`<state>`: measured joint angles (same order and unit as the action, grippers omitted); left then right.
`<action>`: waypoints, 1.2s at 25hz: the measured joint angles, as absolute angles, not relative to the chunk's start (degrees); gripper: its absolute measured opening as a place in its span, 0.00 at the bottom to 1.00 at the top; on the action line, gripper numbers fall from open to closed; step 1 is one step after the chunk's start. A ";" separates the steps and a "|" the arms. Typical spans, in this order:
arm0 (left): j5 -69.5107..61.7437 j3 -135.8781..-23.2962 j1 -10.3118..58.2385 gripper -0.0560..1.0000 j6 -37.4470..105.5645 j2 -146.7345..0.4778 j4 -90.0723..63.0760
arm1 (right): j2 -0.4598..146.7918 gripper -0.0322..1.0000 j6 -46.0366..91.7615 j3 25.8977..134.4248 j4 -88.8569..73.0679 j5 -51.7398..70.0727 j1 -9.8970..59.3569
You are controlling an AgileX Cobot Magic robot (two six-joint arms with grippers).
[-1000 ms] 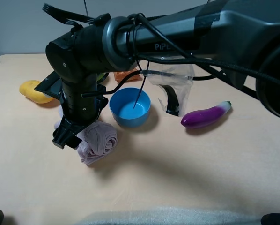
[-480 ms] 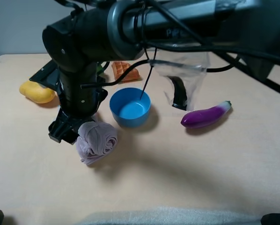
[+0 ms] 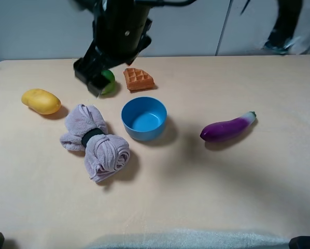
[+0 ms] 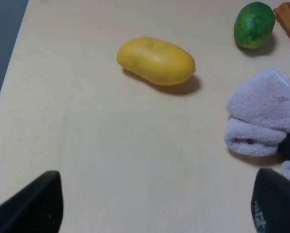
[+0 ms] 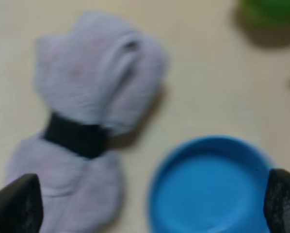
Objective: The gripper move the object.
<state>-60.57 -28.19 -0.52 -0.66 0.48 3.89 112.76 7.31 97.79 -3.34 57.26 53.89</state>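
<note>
The object, a pale mauve-grey rolled towel (image 3: 95, 142) with a black band, lies flat on the table left of a blue bowl (image 3: 143, 118). My right gripper (image 3: 92, 74), a black claw, hangs above the table's back left, well above and behind the towel. In the right wrist view its fingers stand wide apart and empty (image 5: 147, 203) over the towel (image 5: 87, 126) and bowl (image 5: 210, 187). My left gripper (image 4: 153, 204) is open and empty, well above the table, with one end of the towel (image 4: 264, 121) nearby. It does not show in the high view.
A yellow mango (image 3: 41, 101) lies left of the towel and shows in the left wrist view (image 4: 156, 60). A green fruit (image 3: 108, 82) and a waffle (image 3: 138, 79) lie at the back. A purple eggplant (image 3: 228, 127) lies right of the bowl.
My right arm has risen and swung back away from the towel. The towel stays on the table, now in full view with its black band showing.
</note>
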 joint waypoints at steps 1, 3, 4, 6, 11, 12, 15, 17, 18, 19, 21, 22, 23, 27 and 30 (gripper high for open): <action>-60.57 -28.19 -0.52 0.85 -0.66 0.48 3.89 | 111.36 0.70 7.31 97.79 -2.94 57.26 52.29; -60.57 -28.19 -0.52 0.85 -0.66 0.48 3.89 | 108.65 0.70 6.66 97.79 -2.30 57.26 48.44; -60.57 -28.19 -0.52 0.85 -0.66 0.48 3.89 | 107.26 0.70 6.02 97.79 -1.65 57.26 46.59; -60.57 -28.19 -0.52 0.85 -0.66 0.48 3.89 | 104.90 0.70 4.22 97.79 -0.32 57.32 41.60; -60.57 -28.19 -0.52 0.85 -0.66 0.48 3.89 | 99.97 0.70 0.00 97.79 4.65 59.75 29.02; -60.57 -28.19 -0.52 0.85 -0.66 0.48 3.89 | 99.13 0.70 -0.70 97.79 5.73 60.89 26.32; -60.57 -28.19 -0.52 0.85 -0.66 0.48 3.89 | 96.99 0.70 -1.64 97.64 7.78 64.34 18.80; -60.57 -28.19 -0.52 0.85 -0.66 0.48 3.89 | 95.22 0.70 -1.71 96.38 8.16 65.80 13.90; -60.57 -28.19 -0.52 0.85 -0.66 0.48 3.89 | 94.01 0.70 -1.71 95.18 8.21 66.26 11.99; -60.57 -28.19 -0.52 0.85 -0.66 0.48 3.89 | 92.65 0.70 -1.71 93.66 8.21 66.26 9.77; -60.57 -28.19 -0.52 0.85 -0.66 0.48 3.89 | 89.45 0.70 -1.71 90.00 8.21 65.76 5.62; -60.57 -28.19 -0.52 0.85 -0.66 0.48 3.89 | 87.91 0.70 -1.71 87.50 8.21 65.22 4.01; -60.57 -28.19 -0.52 0.85 -0.66 0.48 3.89 | 85.98 0.70 -1.71 84.73 8.21 64.31 2.12; -60.57 -28.19 -0.52 0.85 -0.66 0.48 3.89 | 76.71 0.70 -1.72 72.24 8.21 59.04 -4.45; -60.57 -28.19 -0.52 0.85 -0.66 0.48 3.89 | 68.08 0.70 -1.72 62.32 8.21 54.04 -8.10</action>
<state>-60.57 -28.19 -0.52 -0.66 0.48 3.89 68.08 -1.72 62.32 8.21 54.04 -8.10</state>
